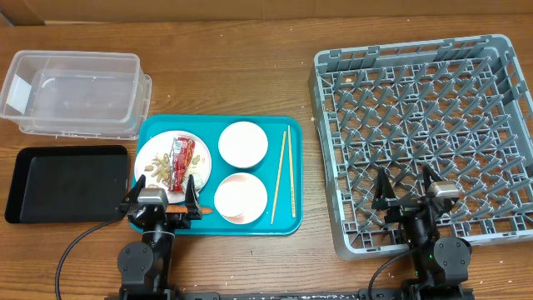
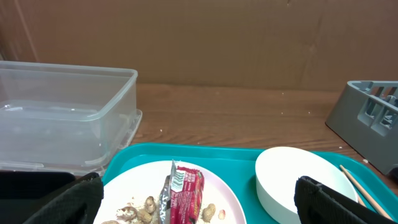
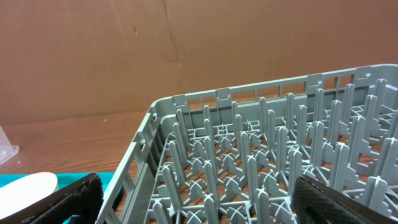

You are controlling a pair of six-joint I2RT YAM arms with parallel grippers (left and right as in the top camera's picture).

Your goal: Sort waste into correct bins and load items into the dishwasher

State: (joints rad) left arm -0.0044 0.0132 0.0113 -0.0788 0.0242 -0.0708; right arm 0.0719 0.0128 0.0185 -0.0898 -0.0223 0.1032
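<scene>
A white plate on the teal tray holds the red-and-silver wrapper and beige scraps; the wrapper and scraps also show in the left wrist view. A small orange carrot lies at the tray's front edge. A white bowl, a pinkish bowl and two chopsticks lie on the tray. The clear tub and black tray are at the left. The grey rack is at the right. My left gripper is open over the plate's front edge. My right gripper is open over the rack's front. No cup is in view.
The clear tub stands just behind the teal tray's left corner in the left wrist view. The rack's left and far walls and pegs show in the right wrist view. Bare wooden table lies behind the tray and between tray and rack.
</scene>
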